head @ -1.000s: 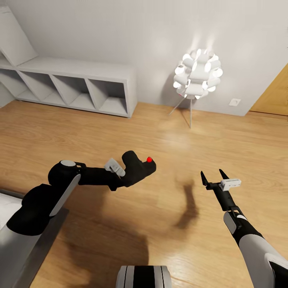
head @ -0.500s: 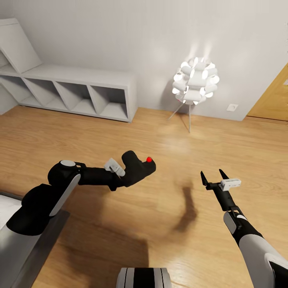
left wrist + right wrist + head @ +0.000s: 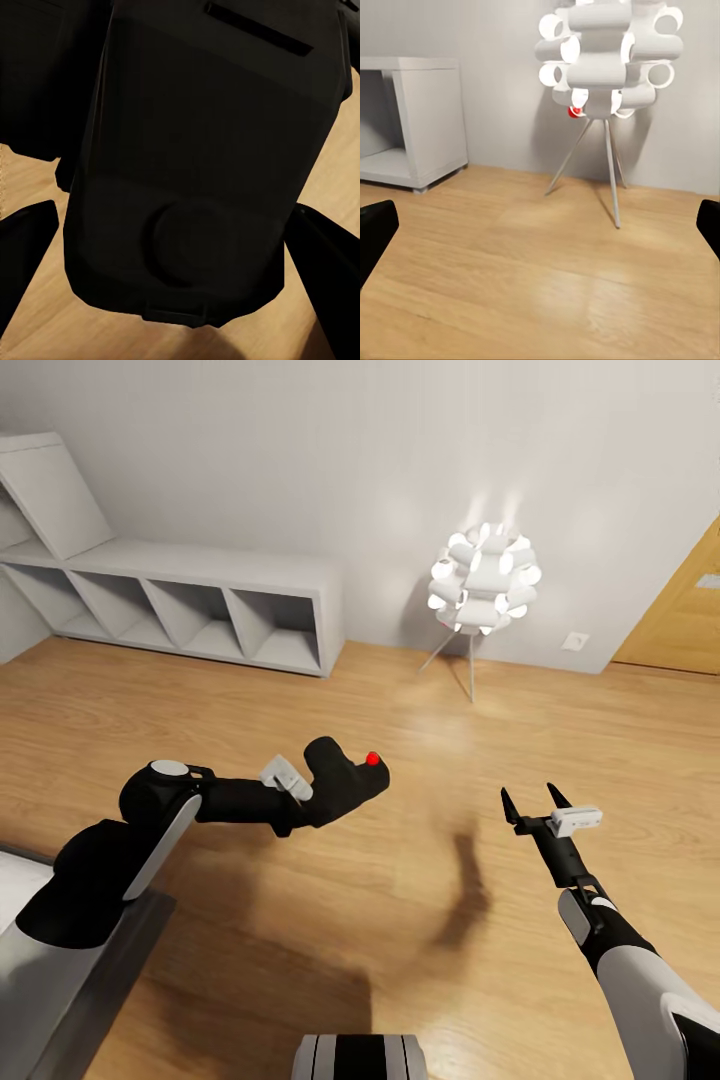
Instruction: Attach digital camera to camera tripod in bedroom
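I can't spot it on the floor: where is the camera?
The digital camera is held in the left pincer above the wood floor, left of centre in the head view.

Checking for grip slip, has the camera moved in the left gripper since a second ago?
No. The digital camera sits the same against the left gripper and arm; the lamp shifted because the head view moved.

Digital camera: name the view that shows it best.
The head view: the digital camera shows whole, red button up, held in the left gripper above the wood floor. The left wrist view has it as a dark close-up between the fingers.
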